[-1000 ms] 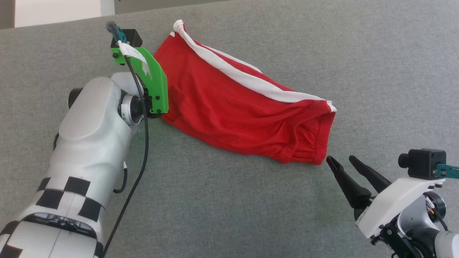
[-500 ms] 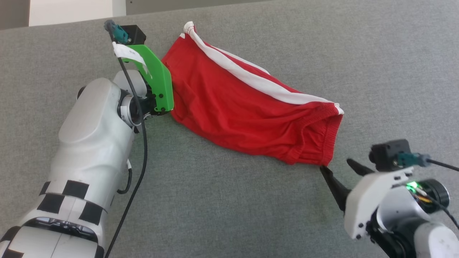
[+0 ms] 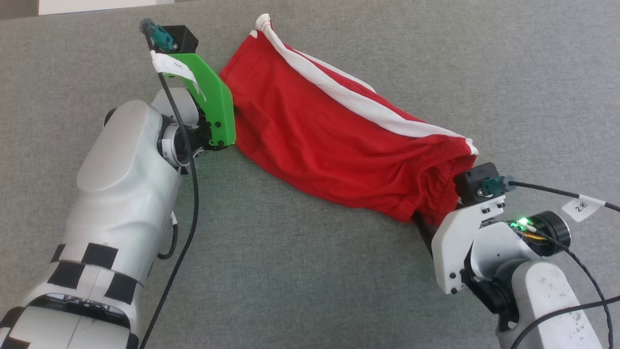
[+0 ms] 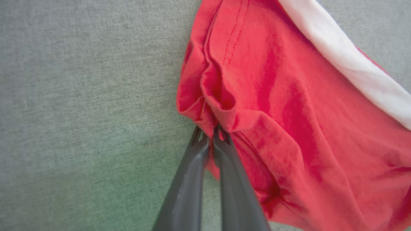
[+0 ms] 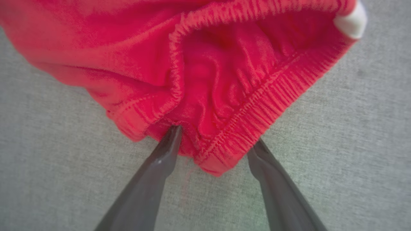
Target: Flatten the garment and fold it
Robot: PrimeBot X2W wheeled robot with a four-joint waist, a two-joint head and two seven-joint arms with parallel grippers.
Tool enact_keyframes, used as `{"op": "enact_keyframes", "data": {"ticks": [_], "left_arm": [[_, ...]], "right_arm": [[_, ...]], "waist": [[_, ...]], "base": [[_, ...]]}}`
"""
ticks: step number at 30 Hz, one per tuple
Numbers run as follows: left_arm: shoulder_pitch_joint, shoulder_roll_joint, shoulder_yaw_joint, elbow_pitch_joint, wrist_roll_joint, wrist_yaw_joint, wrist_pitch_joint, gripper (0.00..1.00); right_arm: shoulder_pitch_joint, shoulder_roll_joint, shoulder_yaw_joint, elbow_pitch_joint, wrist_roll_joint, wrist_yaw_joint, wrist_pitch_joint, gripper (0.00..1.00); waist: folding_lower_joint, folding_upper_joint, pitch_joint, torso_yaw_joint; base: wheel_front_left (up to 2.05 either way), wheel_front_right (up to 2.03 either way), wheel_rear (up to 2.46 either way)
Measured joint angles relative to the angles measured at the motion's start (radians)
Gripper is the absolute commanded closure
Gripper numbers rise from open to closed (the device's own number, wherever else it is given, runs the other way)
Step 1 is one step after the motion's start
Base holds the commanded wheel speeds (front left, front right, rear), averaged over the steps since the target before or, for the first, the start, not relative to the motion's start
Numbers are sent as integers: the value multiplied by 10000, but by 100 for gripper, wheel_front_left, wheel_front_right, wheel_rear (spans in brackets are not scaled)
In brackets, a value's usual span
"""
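The red garment (image 3: pixel 334 140) with a white side stripe lies bunched across the grey table, running from upper left to lower right. My left gripper (image 4: pixel 210 134) is shut on a fold of the garment (image 4: pixel 289 106) at its left hem; in the head view its fingers are hidden behind the green mount (image 3: pixel 215 106). My right gripper (image 5: pixel 218 141) is open, its two fingers straddling the corner of the elastic waistband of the garment (image 5: pixel 224 80), with cloth between them. In the head view the right wrist (image 3: pixel 465 228) covers that corner.
Grey fabric table surface (image 3: pixel 310 271) spreads on all sides of the garment. Black cables run along both arms, one with a white tag (image 3: pixel 581 206) at the right. A pale strip (image 3: pixel 97 5) shows beyond the table's far edge.
My right gripper has moved up to the waistband corner, and its open fingers now straddle the cloth. The left gripper keeps its hold. The head camera has shifted a little.
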Motion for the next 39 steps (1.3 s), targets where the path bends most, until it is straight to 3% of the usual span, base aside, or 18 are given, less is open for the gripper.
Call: {"op": "enact_keyframes", "data": {"ticks": [2, 3, 4, 14, 27, 33, 39], "left_arm": [[2, -2, -6, -54, -6, 0, -4, 100], [3, -2, -6, -81, -19, -2, -13, 100], [8, -4, -4, -102, -46, -38, -15, 100], [436, -63, 307, -249, -759, -456, -372, 100], [2199, -113, 838, -1200, -1820, -675, -696, 100], [3912, -121, 1043, -2387, -2073, -393, -1197, 100], [5719, -117, 1116, -3281, -2307, 121, -1348, 100]], "right_arm": [[-95, -8, 40, 105, 75, 0, -31, 0], [-130, -12, 54, 157, 132, 0, -31, 57], [-180, -21, 77, 173, 180, 0, -63, 100], [-312, -58, 63, 416, 771, 4, 31, 100], [184, -1687, -558, 420, 2483, 6, 957, 100], [649, -2125, -754, 596, 2671, 6, 1085, 100], [1169, -2155, -731, 700, 2796, 6, 1250, 100]], "waist": [[0, -1, 26, 38], [0, 0, 38, 58], [0, 0, 41, 71], [0, 0, -302, 172], [0, 0, -1585, 547], [0, 0, -2197, 860], [0, 0, -2499, 1308]], "base": [[0, 0, 0], [0, 0, 0], [0, 0, 0], [0, 0, 0], [0, 0, 0], [0, 0, 0], [0, 0, 0]]}}
